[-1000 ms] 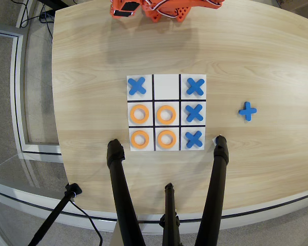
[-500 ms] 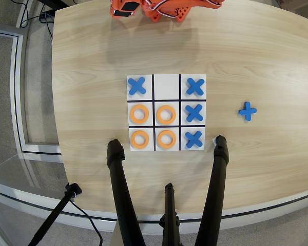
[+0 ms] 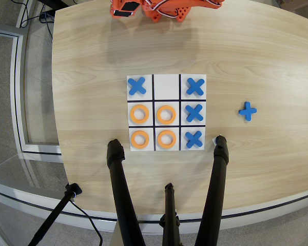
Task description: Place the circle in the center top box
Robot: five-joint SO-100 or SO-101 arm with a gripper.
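Note:
The white nine-cell board (image 3: 154, 108) lies in the middle of the wooden table. Its center top box (image 3: 167, 86) is empty. Several orange rings lie on the board: in the left cell (image 3: 139, 114) and middle cell (image 3: 166, 114) of the middle row, and in the left cell (image 3: 139, 139) and middle cell (image 3: 166, 139) of the near row. No ring lies off the board. The orange arm (image 3: 159, 7) is folded at the table's far edge, well away from the board. Only part of it shows, and its jaws cannot be made out.
Blue crosses fill the top left cell (image 3: 137, 86) and the whole right column, top (image 3: 195, 86), middle (image 3: 194, 113) and near (image 3: 193, 139). One loose blue cross (image 3: 248, 110) lies on the table right of the board. Black tripod legs (image 3: 120, 195) stand at the near edge.

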